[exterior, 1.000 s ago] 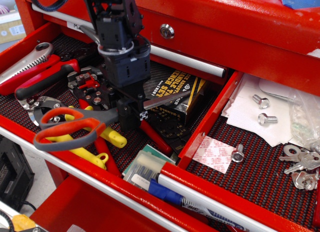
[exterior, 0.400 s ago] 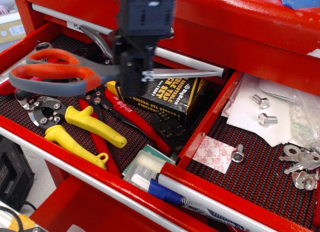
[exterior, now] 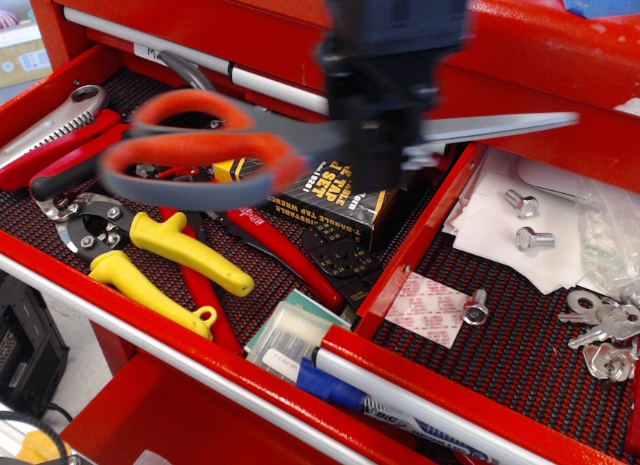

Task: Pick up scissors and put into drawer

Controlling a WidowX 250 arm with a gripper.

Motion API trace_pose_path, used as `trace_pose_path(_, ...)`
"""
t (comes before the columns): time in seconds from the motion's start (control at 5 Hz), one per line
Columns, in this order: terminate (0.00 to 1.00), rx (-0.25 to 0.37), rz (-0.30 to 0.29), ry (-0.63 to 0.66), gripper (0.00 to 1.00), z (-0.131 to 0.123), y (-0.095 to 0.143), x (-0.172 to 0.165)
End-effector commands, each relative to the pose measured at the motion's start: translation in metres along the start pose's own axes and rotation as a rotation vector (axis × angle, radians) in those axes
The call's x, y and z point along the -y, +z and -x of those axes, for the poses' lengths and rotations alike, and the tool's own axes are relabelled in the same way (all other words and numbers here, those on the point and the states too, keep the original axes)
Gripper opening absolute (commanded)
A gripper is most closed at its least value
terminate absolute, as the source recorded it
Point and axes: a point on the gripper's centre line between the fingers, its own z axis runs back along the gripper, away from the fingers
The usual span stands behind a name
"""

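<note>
Gripper point(exterior: 388, 157) clamped on the scissors point(exterior: 260, 155) near the pivot, blurred with motion, held in the air above the open red drawer point(exterior: 175, 340). Orange-and-grey handles out to the left, over the yellow pliers point(exterior: 150, 260) and the red pliers point(exterior: 270, 240); silver blades shut and level, reaching right over the divider point(exterior: 420, 235) toward the right compartment. Below, on the black mat: a black-and-yellow box point(exterior: 335, 190) just under the gripper, a saw point(exterior: 50, 125) at far left, a marker point(exterior: 340, 390) along the front edge. In the right compartment: bolts point(exterior: 520, 203), keys point(exterior: 600, 335), a white paper point(exterior: 500, 225), a small packet point(exterior: 428, 307).
</note>
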Motion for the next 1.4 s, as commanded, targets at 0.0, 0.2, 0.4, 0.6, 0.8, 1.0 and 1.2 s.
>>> trace_pose_path(0.0,0.0,0.065,-0.012,0.092,0.0,-0.062,-0.004,0.024)
trace_pose_path(0.2,0.0,0.096,-0.03,0.176,0.0,-0.068,-0.024,0.032)
trace_pose_path(0.4,0.0,0.168,-0.01,0.211,0.0,-0.071,-0.036,0.032)
trace_pose_path(0.6,0.0,0.168,-0.01,0.211,1.0,-0.071,-0.036,0.032)
trace_pose_path(0.8,0.0,0.168,-0.01,0.211,1.0,-0.071,-0.036,0.032)
trace_pose_path(1.0,0.0,0.168,-0.01,0.211,1.0,-0.071,-0.036,0.032)
trace_pose_path(1.2,1.0,0.168,-0.01,0.211,1.0,-0.071,-0.036,0.032)
